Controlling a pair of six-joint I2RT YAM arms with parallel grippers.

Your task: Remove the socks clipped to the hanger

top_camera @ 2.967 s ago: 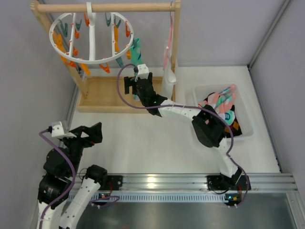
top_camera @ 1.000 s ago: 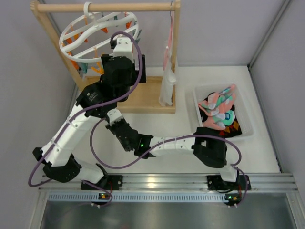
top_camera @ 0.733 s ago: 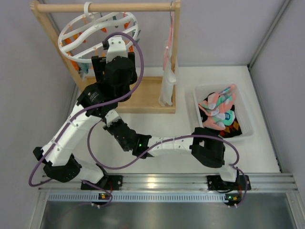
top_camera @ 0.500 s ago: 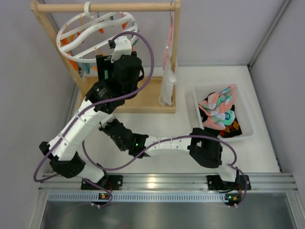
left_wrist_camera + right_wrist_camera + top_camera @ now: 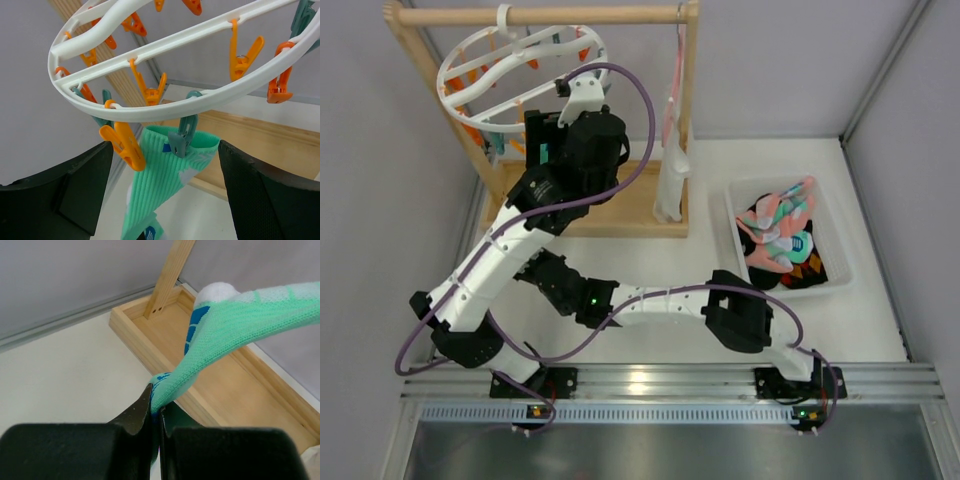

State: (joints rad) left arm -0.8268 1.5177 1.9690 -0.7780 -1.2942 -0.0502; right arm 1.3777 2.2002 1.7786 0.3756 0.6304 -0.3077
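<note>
The white oval hanger (image 5: 165, 107) hangs tilted from the wooden bar, with orange and teal clips under it. A teal clip (image 5: 182, 137) holds the cuff of a mint-green sock (image 5: 155, 185). In the left wrist view my left gripper (image 5: 165, 155) is open, one finger (image 5: 60, 192) on each side of that cuff without touching it. My right gripper (image 5: 159, 407) is shut on the sock's lower end, and the sock (image 5: 240, 315) runs taut up to the right. In the top view the left arm (image 5: 570, 145) hides the sock and the right gripper.
The wooden rack (image 5: 540, 15) has a box base (image 5: 235, 390) below the sock. A long pale cloth (image 5: 672, 150) hangs by its right post. A clear bin (image 5: 840, 250) at the right holds several socks (image 5: 782, 230). The right arm (image 5: 650, 300) crosses low under the left arm.
The left arm has risen from the near left up to the hanger. The right gripper has pulled the sock to the near left, and the hanger has tilted with it.
</note>
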